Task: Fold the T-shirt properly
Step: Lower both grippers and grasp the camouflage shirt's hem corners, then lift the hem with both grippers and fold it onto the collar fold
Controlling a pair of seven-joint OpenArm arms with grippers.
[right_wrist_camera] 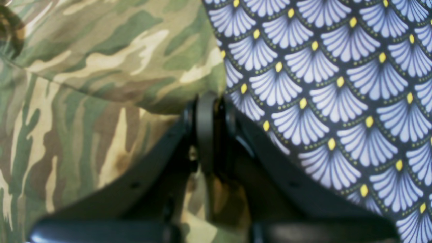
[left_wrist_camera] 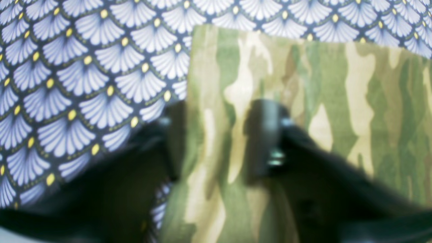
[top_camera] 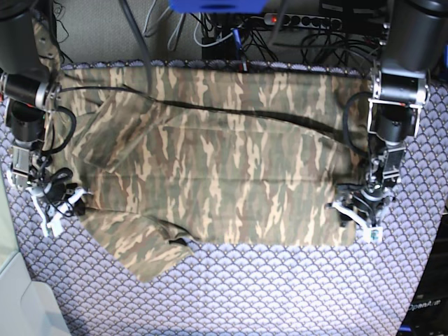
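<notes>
Camouflage cloth of the T-shirt [top_camera: 210,168] is being seen spread flat across most of the purple scale-patterned table cloth [top_camera: 280,294], one sleeve [top_camera: 136,245] lying out at the near left. The right gripper [top_camera: 59,199] is being kept at the shirt's left edge; in the right wrist view its jaws are being held tight together on a lifted fold of the shirt [right_wrist_camera: 118,60], so the cloth is being pinched there. The left gripper [top_camera: 360,210] is being placed at the near right corner of the shirt; in the left wrist view its jaws are being shown straddling the cloth edge [left_wrist_camera: 216,141], partly apart. Cloth is not yet being gripped there, as the jaws are still closing.

Judgement on the step in hand: both side edges are being taken up for a fold. For a clean result, the left jaws should be closed over the full hem thickness, not over the table cloth beneath, which is lying just beside the edge. Both ends should be lifted together and level, so that the fold line is being kept straight and the sleeve is not being dragged askew. Risk: a single layer being caught, leaving the lower layer behind.

Writing: faint lettering is being noticed at the far right near corner of the base view, too small to be read with confidence; no brand is being seen on the shirt
</notes>
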